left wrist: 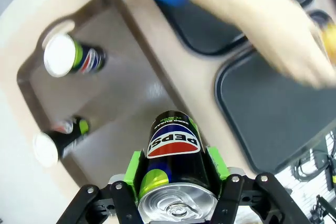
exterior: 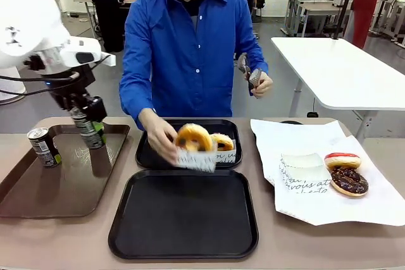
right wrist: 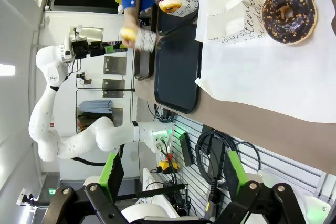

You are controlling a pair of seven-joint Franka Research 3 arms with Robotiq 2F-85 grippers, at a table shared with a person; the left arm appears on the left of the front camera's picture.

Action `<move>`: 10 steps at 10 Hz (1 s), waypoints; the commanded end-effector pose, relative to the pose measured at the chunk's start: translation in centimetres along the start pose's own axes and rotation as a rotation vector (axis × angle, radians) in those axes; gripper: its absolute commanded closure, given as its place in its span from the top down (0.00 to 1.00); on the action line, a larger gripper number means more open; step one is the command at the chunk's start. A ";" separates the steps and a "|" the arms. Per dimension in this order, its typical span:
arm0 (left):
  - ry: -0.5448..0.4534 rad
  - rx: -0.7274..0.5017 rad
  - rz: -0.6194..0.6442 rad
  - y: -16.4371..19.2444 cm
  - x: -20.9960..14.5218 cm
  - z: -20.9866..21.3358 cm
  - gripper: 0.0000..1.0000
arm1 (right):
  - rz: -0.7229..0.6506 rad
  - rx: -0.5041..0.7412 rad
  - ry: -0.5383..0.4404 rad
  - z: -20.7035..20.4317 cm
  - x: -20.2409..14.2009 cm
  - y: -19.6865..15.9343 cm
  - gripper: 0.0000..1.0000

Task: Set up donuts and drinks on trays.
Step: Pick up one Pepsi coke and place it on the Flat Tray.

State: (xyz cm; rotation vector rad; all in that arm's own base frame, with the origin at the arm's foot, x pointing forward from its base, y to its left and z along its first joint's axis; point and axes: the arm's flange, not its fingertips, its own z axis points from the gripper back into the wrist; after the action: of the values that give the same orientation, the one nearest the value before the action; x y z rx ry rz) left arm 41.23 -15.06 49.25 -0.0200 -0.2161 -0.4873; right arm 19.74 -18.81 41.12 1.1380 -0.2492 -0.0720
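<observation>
My left gripper (exterior: 88, 128) (left wrist: 177, 167) is shut on a dark drink can (left wrist: 173, 153), held upright a little above the brown tray (exterior: 38, 188). Another can (exterior: 43, 147) stands on that tray, and the left wrist view shows two cans (left wrist: 71, 59) (left wrist: 58, 142) there. The person's hand holds a glazed donut (exterior: 193, 138) in a paper sleeve over the front rim of the far black tray (exterior: 149, 156), which holds another donut (exterior: 223, 141). The near black tray (exterior: 183, 216) is bare. My right gripper (right wrist: 176, 174) stands open off the table.
White paper (exterior: 373, 203) at the right carries a pink-iced donut (exterior: 342, 160), a chocolate donut (exterior: 348, 180) and empty sleeves (exterior: 302, 172). The person's other hand holds tongs (exterior: 253, 79). A white table (exterior: 342, 67) stands behind at the right.
</observation>
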 end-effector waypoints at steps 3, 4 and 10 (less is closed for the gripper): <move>-0.016 -0.033 -0.053 -0.4 1.8 -0.1 0.59 | 0.015 0.027 -0.016 -0.1 0.2 0.2 1.00; -0.033 -0.026 -0.079 -0.1 0.1 3.1 0.59 | 0.015 0.027 -0.016 -0.1 0.2 0.2 1.00; -0.112 0.009 -0.114 -0.4 -5.1 10.3 0.59 | 0.015 0.027 -0.016 -0.1 0.2 0.2 1.00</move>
State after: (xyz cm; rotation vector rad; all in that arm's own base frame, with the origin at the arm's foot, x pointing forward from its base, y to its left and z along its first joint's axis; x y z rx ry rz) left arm 32.45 -12.16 59.38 -0.0174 -0.3537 -0.5737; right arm 19.77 -18.80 41.08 1.1385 -0.2473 -0.0720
